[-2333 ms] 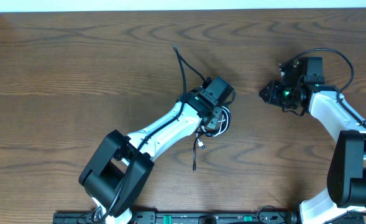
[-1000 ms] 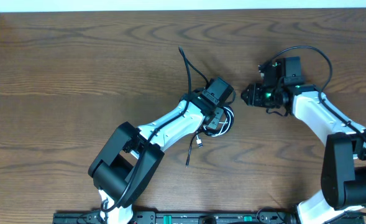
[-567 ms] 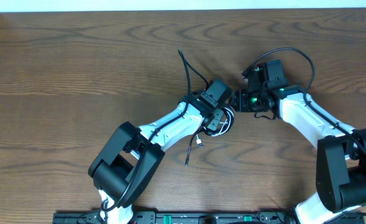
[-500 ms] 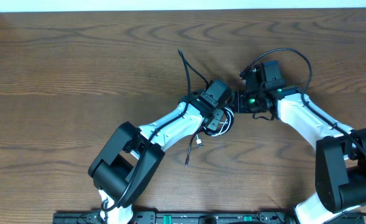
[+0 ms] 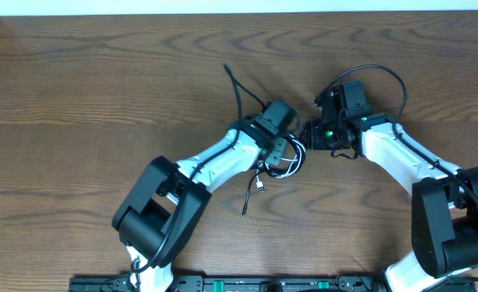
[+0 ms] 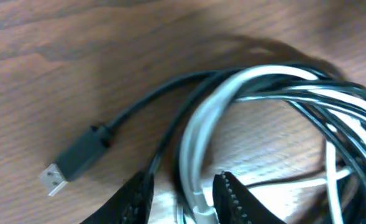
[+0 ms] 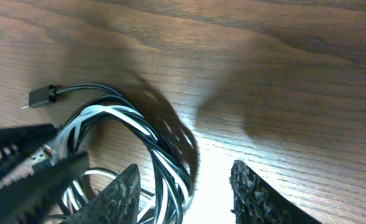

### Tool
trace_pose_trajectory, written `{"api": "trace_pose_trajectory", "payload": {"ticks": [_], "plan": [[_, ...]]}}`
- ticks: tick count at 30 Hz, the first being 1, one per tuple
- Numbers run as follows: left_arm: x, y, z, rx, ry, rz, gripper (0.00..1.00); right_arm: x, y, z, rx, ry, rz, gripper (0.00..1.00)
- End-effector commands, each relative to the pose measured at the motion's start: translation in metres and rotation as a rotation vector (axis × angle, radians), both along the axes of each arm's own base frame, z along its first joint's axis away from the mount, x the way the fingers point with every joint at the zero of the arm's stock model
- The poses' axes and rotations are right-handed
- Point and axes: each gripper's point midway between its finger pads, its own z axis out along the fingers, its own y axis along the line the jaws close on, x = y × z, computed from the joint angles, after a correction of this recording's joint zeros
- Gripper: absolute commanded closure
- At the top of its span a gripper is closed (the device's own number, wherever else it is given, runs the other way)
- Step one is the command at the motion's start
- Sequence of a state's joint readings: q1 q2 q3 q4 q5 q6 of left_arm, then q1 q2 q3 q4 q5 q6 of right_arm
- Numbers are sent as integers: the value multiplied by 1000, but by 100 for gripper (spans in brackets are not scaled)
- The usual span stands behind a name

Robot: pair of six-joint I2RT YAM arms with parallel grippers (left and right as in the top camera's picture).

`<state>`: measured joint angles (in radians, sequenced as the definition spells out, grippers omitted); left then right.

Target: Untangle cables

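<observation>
Lying in a wound bundle at the middle of the worktop (image 5: pixel 101 97), the black cord (image 6: pixel 139 109) and white cord (image 6: pixel 251 78) loop through each other. The left fingers (image 6: pixel 232 200) straddle both strands, part open; whether they pinch I cannot tell. The right fingers (image 7: pixel 252 190) hang wide apart and empty, just right of the loops. Closing on both cords together would likely drag everything along or tighten the tangle. No readable writing anywhere.
</observation>
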<state>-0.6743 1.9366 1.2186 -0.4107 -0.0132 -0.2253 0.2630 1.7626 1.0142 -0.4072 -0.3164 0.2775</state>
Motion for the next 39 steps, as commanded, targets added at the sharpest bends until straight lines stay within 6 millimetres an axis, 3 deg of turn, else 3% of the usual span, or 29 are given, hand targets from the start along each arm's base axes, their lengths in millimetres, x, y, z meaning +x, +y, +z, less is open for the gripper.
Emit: {"api": "trace_pose_trajectory", "payload": {"ticks": [1,5,8,16,18,20,24,28,34,39], "plan": [[-3,5,-8,-85,92,31,64,-1,-3,-1,-14,-1,-7,56],[-1,7,-8,-101,103,40,66,0,0,1,13,3,-18,55],[-3,4,-8,-113,112,32,66,-3,15,8,100,11,22,53],[-8,3,-14,-124,136,25,66,-6,16,7,92,9,52,51],[-8,2,-16,-125,135,25,74,-7,16,7,82,-7,84,49],[-7,2,-16,-126,133,24,91,-7,16,7,76,-17,104,47],[-5,0,-14,-116,111,-36,93,-8,18,7,72,-26,125,44],[5,0,1,-105,55,-131,93,-9,22,8,81,-43,175,43],[23,7,32,-149,-7,-106,93,-14,34,14,131,-67,263,44],[26,21,34,-212,45,-74,93,-22,47,22,219,-52,298,48]]}}
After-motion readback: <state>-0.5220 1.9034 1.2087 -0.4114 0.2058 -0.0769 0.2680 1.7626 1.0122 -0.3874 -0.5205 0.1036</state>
